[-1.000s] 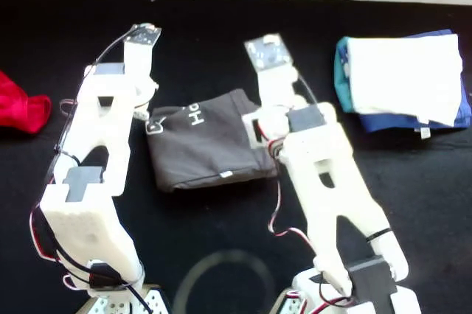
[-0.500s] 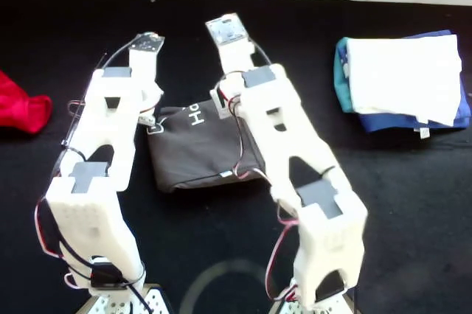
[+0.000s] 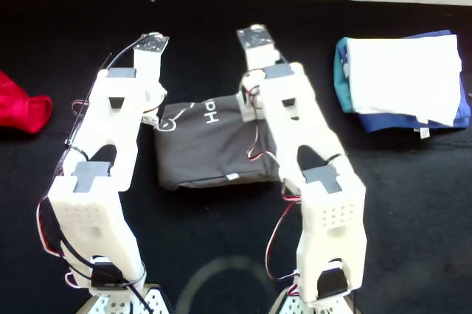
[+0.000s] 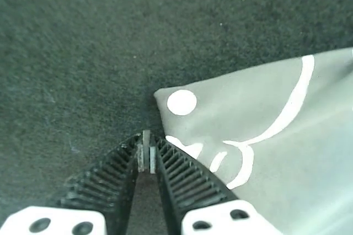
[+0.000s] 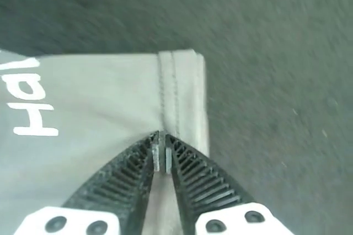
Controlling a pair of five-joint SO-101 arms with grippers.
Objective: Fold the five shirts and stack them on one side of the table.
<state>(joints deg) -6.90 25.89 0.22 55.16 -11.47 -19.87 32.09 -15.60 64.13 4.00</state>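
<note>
My left fingers (image 4: pixel 146 160) and right fingers (image 5: pixel 160 155), shut and empty, were at far corners of the folded dark shirt (image 3: pixel 214 148); next seemed more straightening of it where it lay.

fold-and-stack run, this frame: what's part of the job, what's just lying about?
Job:
- grey shirt, folded, between the arms
- red shirt, bunched, off to one side
- folded stack, white on top
- left gripper and right gripper, at the grey shirt's far corners

Lying about:
- black table cover
- faint ring mark on it
</note>
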